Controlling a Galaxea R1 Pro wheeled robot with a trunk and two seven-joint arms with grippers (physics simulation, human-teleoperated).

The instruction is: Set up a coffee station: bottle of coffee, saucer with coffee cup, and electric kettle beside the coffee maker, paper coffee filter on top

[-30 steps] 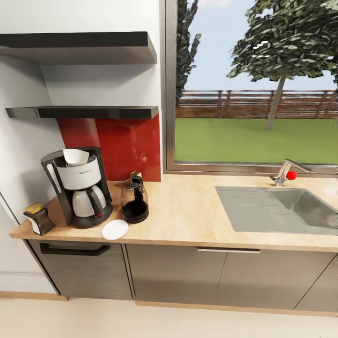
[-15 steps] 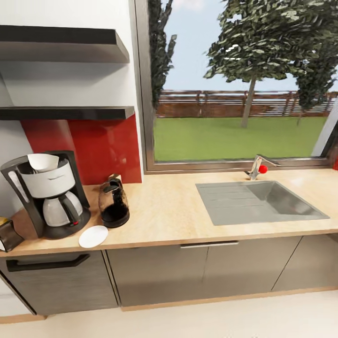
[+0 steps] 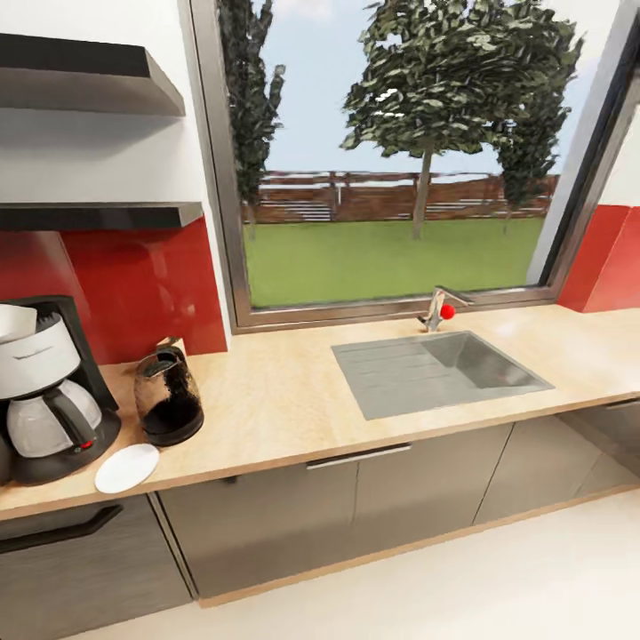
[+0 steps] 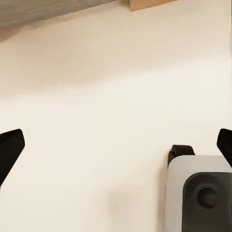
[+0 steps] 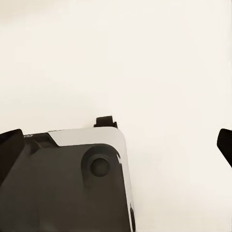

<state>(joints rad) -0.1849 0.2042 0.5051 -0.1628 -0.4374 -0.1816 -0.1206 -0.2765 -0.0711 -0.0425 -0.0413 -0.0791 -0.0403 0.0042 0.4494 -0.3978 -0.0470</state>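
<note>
The coffee maker (image 3: pixel 40 391) stands at the far left of the kitchen countertop (image 3: pixel 284 409), cut by the picture's edge, with the white paper coffee filter (image 3: pixel 11 322) in its top. The dark electric kettle (image 3: pixel 167 397) stands just right of it. The white saucer (image 3: pixel 127 468) lies bare at the front edge. The kitchen shelf (image 3: pixel 98 214) above carries nothing that I can see. The bottle of coffee and the coffee cup are out of view. My left gripper (image 4: pixel 116 150) and right gripper (image 5: pixel 116 145) are open, fingertips wide apart, hanging over pale floor.
A steel sink (image 3: pixel 436 369) with a red-knobbed faucet (image 3: pixel 437 309) is set into the counter's right half, below a large window. Grey cabinet fronts (image 3: pixel 356 498) and a drawer with a dark handle (image 3: pixel 53 531) run beneath. My own base (image 4: pixel 200 193) shows under the grippers.
The camera has swung right, so the coffee maker, kettle and saucer sit further left in the picture and the bottle has slid off the left edge. Nothing on the counter moved.
</note>
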